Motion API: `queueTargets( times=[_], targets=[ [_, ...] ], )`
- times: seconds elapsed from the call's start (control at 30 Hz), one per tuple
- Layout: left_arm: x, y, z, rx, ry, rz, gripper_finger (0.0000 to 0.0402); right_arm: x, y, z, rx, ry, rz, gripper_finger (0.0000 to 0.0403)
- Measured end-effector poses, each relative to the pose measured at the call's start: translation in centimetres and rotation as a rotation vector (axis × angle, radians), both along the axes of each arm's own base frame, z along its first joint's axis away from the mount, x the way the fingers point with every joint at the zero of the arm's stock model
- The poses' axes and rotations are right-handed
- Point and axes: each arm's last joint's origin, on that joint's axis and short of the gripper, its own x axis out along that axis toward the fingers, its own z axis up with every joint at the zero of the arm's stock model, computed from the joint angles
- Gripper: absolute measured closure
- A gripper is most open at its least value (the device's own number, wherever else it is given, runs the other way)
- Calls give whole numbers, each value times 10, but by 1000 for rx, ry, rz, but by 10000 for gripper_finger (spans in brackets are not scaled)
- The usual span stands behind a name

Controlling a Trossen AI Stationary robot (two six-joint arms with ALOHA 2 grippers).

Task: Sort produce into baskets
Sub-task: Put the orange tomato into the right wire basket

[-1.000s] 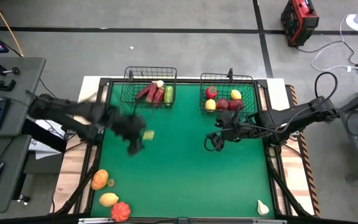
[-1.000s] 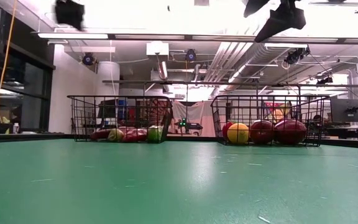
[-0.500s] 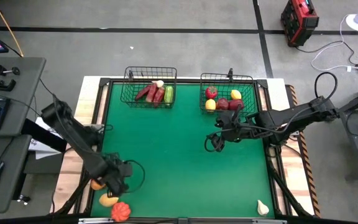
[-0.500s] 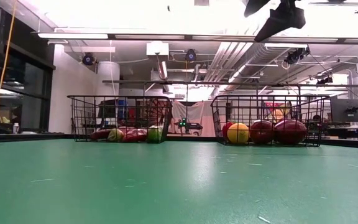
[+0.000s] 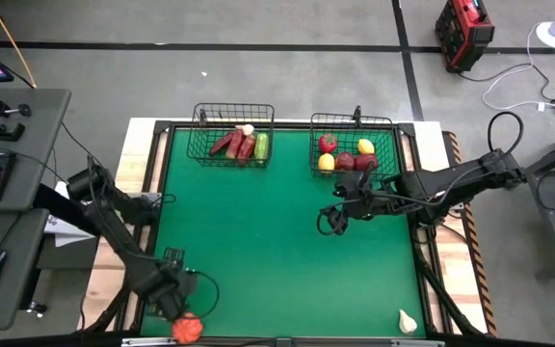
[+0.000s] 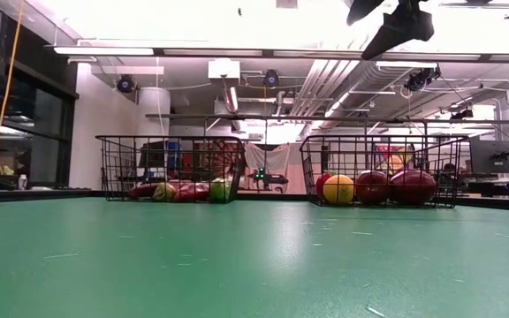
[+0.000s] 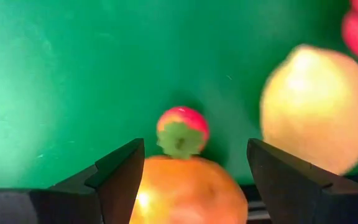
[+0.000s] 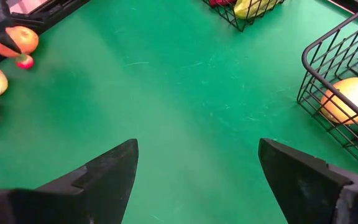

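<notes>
— Produce, loose?
— Orange fruit (image 7: 182, 190) between the fingers of the left claw (image 5: 174, 299), spread apart, lower left of the high view. Small strawberry (image 7: 182, 129) just beyond it; yellow fruit (image 7: 319, 109) beside; red piece (image 5: 187, 328) below. White piece (image 5: 408, 321) at lower right.

— Baskets?
— Left basket (image 5: 232, 135), upper middle: red and green pieces. Right basket (image 5: 353, 143): red, yellow, maroon.

— Other arm?
— Right claw (image 5: 328, 220), fingers apart, over bare green surface (image 5: 287, 241), centre right.

Overhead, table-level, two wrist views
</notes>
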Motion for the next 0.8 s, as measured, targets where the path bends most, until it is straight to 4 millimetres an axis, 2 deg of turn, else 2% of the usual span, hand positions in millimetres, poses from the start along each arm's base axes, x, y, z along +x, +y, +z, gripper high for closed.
queueTargets(
  times=[0.13, 0.27, 0.57, 0.8],
  targets=[
    [-11, -5, -7, -7, -1, -57, 130, 0, 0, 0, 0, 0, 0, 77],
    [-16, 1, -18, 28, 18, -33, 130, 0, 0, 0, -1, 2, 0, 77],
    [-18, 4, -33, -4, -12, -18, 130, 4, 1, -4, 9, 13, -13, 77],
    [-19, 7, -38, 8, -12, 22, 139, 11, 4, -13, 8, 42, -13, 77]
  ],
)
